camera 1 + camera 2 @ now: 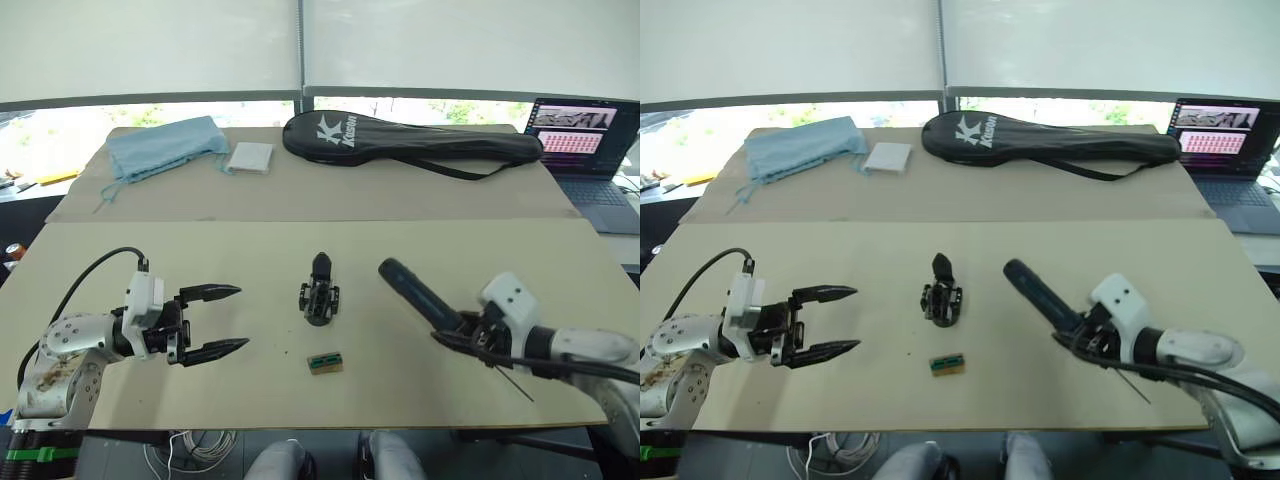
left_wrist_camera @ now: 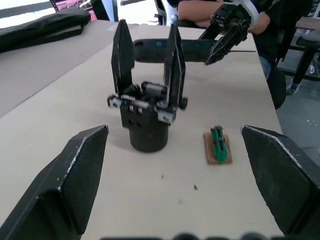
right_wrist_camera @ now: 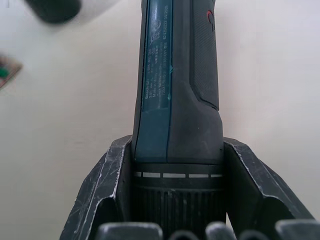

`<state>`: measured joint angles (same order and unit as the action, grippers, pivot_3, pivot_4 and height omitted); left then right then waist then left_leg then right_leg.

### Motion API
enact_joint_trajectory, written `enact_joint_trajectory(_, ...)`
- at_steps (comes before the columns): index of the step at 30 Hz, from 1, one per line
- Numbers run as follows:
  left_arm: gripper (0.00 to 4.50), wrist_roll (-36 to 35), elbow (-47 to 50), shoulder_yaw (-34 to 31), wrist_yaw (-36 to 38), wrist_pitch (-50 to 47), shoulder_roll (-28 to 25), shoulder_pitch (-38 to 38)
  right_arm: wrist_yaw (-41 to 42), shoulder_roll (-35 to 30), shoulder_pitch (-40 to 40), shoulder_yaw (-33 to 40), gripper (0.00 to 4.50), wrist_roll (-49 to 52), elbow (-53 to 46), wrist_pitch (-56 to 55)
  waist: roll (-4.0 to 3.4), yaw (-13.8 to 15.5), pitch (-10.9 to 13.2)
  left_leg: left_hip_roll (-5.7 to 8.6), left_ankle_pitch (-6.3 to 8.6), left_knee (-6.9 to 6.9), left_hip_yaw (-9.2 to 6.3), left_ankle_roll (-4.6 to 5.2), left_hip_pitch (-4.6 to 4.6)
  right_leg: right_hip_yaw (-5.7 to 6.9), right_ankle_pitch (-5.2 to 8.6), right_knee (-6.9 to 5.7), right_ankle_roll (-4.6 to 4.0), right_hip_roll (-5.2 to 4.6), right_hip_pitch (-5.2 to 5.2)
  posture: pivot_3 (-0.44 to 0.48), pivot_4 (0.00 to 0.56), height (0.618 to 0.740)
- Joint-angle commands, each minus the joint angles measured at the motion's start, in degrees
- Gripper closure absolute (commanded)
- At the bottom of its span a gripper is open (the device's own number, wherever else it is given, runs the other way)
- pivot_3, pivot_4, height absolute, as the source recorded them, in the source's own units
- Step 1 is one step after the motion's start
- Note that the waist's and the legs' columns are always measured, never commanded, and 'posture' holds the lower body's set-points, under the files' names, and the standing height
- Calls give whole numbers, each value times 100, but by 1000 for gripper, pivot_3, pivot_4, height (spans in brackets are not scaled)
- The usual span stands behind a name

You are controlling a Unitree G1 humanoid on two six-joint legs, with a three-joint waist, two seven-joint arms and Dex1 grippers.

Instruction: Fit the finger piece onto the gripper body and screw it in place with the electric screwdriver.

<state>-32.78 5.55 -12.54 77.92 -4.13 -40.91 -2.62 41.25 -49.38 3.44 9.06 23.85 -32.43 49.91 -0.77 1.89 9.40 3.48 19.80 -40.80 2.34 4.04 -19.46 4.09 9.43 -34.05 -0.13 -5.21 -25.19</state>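
With both fingers seemingly fitted on the gripper body [image 1: 319,297], the right end effector [image 1: 478,340] is clamping the electric screwdriver [image 1: 420,297] for screwing, while the left end effector [image 1: 218,320] is hovering spread apart.

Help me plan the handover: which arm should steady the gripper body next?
Left. The left gripper is open, empty and faces the gripper body; the right gripper holds the electric screwdriver.

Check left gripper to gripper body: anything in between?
Nothing visible. The left gripper is open and faces the gripper body across bare table. The small tan-and-green block lies nearer the robot, off that line.
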Motion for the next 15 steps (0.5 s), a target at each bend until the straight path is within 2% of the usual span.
enact_joint_trajectory(1, 0, 176, 21, 125, 113, 415, 51, 71, -86, -175, 147, -135, 2513, -433, -123, -519, 7, 29, 4, 7, 2, -4, 1, 5, -3, -1, -2, 1, 5, -3, -2, 0, 150, 740)
enact_joint_trajectory(10, 0, 12, 504, 517, 52, 193, 183, 116, 15, -148, -31, -260, 2513, -252, 18, -122, 24, -50, 10, -5, 2, -3, 1, 4, 5, 1, 0, -2, 3, 6, 2, 0, 150, 740)
enact_joint_trajectory(12, 0, -7, 570, 570, 10, 133, 200, 78, 118, -178, -134, -183, 1457, -40, -3, 144, 25, -71, 11, -5, 2, -4, 1, 4, 6, 0, 0, -2, 3, 7, 3, 0, 150, 740)
enact_joint_trajectory(15, 0, -37, 623, 616, 6, 53, 175, 62, 340, -471, -322, -189, 434, 93, -168, 290, 25, -85, 11, -5, 1, -3, 1, 5, 7, 0, 1, -1, 3, 7, 5, 0, 150, 740)
